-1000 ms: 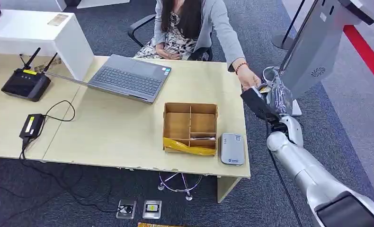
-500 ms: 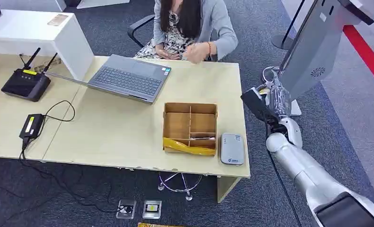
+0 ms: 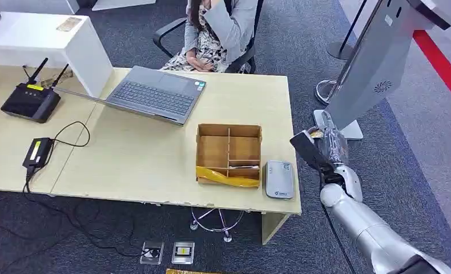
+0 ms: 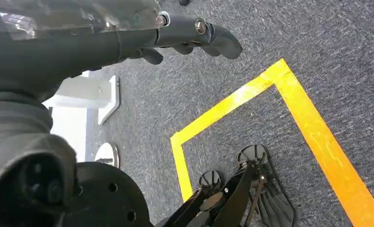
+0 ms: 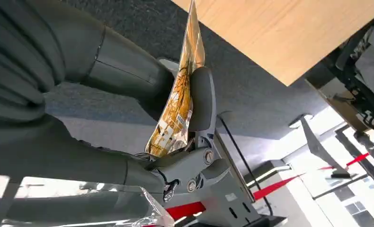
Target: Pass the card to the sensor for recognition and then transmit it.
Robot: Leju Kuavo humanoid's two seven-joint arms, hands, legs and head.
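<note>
Though just off the table [image 3: 154,160] edge, card [image 5: 178,101] in right hand [image 3: 326,145].

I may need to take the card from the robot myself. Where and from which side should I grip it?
Grip the card by its free end, coming from the desk side. The right hand pinches the other end between thumb and a finger, and the free end sticks out bare past them, toward the desk edge.

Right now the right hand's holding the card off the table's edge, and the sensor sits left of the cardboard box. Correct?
Not quite. The right hand does hold the card off the table edge, but the head view shows the sensor on the right of the cardboard box, near the hand.
</note>
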